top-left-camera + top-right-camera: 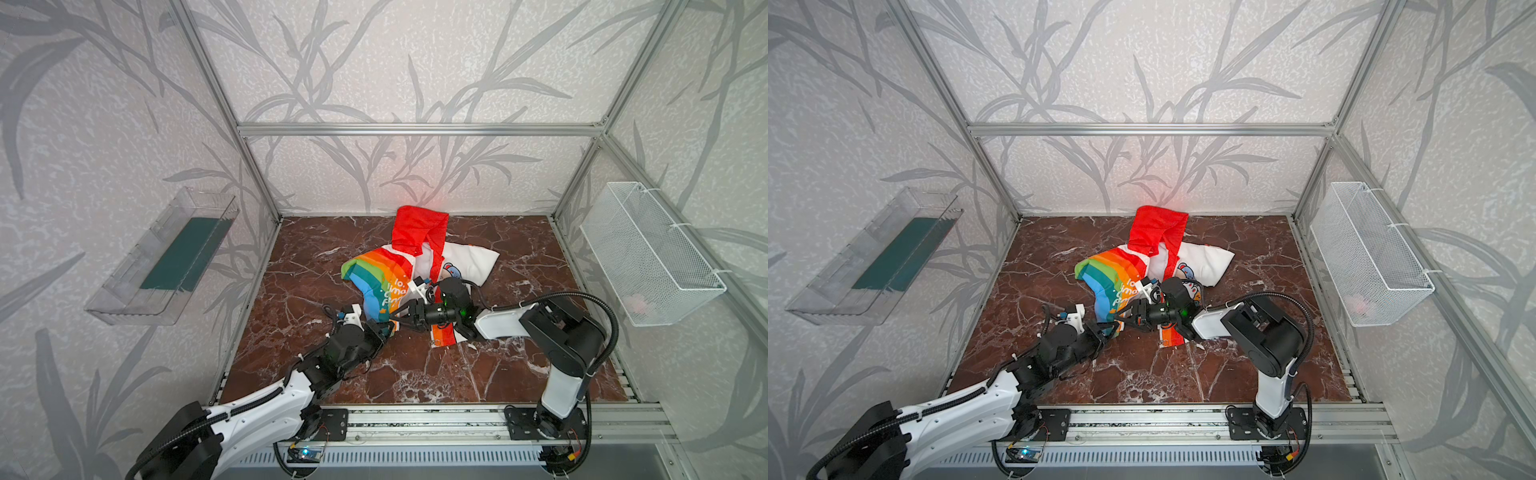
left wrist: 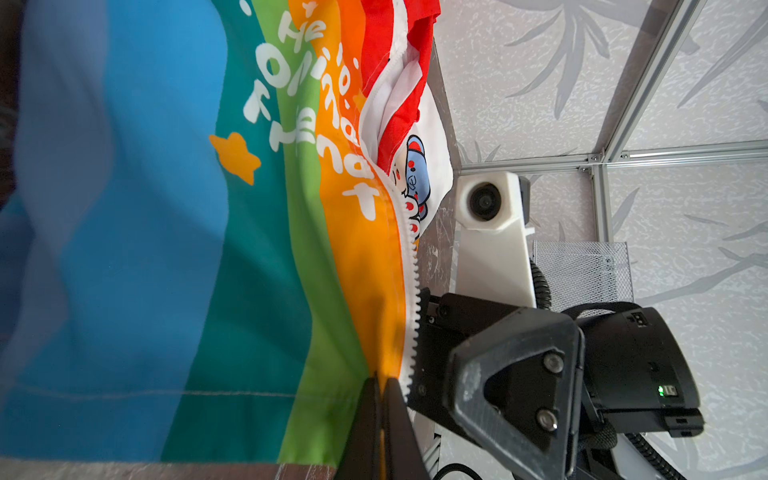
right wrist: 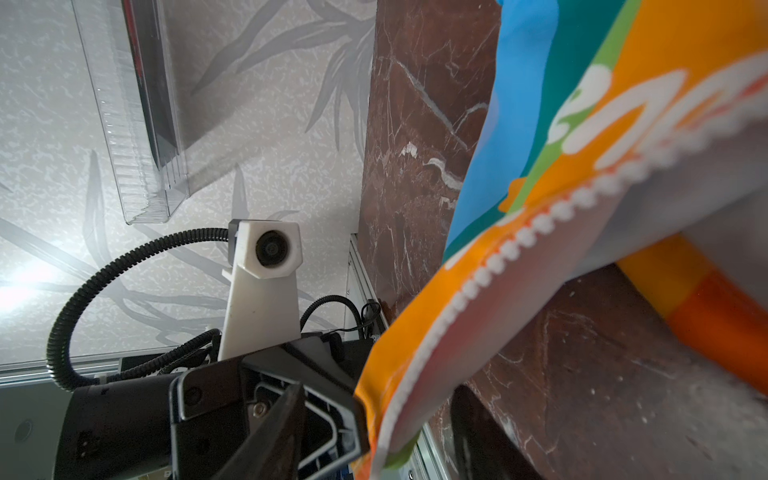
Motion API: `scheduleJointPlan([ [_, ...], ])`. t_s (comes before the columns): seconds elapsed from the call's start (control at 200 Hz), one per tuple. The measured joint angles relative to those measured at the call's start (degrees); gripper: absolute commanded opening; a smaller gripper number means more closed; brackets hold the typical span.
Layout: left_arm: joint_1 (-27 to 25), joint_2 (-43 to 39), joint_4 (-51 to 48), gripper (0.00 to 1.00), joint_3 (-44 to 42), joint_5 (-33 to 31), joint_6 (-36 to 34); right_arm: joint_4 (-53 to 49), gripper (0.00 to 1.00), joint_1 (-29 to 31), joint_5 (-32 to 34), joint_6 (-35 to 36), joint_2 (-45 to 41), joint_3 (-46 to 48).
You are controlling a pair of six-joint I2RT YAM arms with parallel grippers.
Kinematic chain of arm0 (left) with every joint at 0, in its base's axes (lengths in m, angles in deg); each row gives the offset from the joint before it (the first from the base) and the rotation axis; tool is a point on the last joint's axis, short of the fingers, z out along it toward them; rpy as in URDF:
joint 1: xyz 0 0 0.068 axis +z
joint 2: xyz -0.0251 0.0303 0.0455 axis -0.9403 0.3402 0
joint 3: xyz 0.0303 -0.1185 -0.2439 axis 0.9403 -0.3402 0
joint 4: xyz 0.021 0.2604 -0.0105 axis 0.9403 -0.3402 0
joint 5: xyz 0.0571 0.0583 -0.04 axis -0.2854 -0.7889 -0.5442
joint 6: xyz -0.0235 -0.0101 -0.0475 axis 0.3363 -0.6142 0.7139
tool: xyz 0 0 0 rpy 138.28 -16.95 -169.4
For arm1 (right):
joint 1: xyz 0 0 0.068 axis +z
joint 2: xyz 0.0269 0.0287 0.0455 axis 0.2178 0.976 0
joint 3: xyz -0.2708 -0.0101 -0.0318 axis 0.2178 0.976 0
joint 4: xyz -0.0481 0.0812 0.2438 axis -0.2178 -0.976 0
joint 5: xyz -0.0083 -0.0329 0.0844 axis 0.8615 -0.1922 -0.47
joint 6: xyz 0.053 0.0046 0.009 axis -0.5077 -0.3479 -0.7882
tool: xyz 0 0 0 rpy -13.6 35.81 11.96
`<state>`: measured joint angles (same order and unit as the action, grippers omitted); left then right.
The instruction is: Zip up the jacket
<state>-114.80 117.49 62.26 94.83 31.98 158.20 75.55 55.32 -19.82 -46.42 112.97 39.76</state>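
**Both top views.** The jacket [image 1: 376,272] lies crumpled mid-way across the table [image 1: 498,374], with the red hood [image 1: 419,228] toward the far wall. The left gripper [image 1: 388,329] pinches the panel's near hem. The right gripper [image 1: 395,319] meets it with its fingers apart, holding nothing. Risk: the heads almost touch, so a closing move could knock them together.

**Left wrist view.** The fingers [image 2: 368,415] are together on the orange hem, just beside the zipper teeth [image 2: 411,299]. The bite is thin; a tug may slip it free.

**Right wrist view.** The toothed edge runs between the parted fingers [image 3: 282,415]. No slider is visible, so closing here likely grabs bare teeth. The other front panel [image 3: 702,307] lies flat and unaligned.
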Motion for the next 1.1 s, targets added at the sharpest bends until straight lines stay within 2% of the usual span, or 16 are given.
scheduleJointPlan([
  [0.185,0.00,0.00,0.00,0.00,0.00,0.00,0.02,1.68,0.55,0.83,0.02,-1.79,3.32,-1.92],
  [0.68,0.00,-1.81,-0.52,0.00,-1.29,-0.28,0.48,4.79,0.25,0.98,-0.48,-3.87,4.15,-1.68],
  [0.815,0.00,-1.68,-0.68,0.00,-1.29,-0.26,0.57,5.18,0.11,0.98,-0.48,-3.98,4.15,-1.66],
  [0.945,0.00,-1.44,-0.66,0.00,-1.29,-0.24,0.57,5.86,0.03,1.09,-0.42,-4.17,4.13,-1.49],
  [1.1,0.00,-1.44,-0.70,0.13,-1.29,-0.24,0.57,6.47,0.00,1.09,-0.26,-4.72,4.13,-1.03],
])
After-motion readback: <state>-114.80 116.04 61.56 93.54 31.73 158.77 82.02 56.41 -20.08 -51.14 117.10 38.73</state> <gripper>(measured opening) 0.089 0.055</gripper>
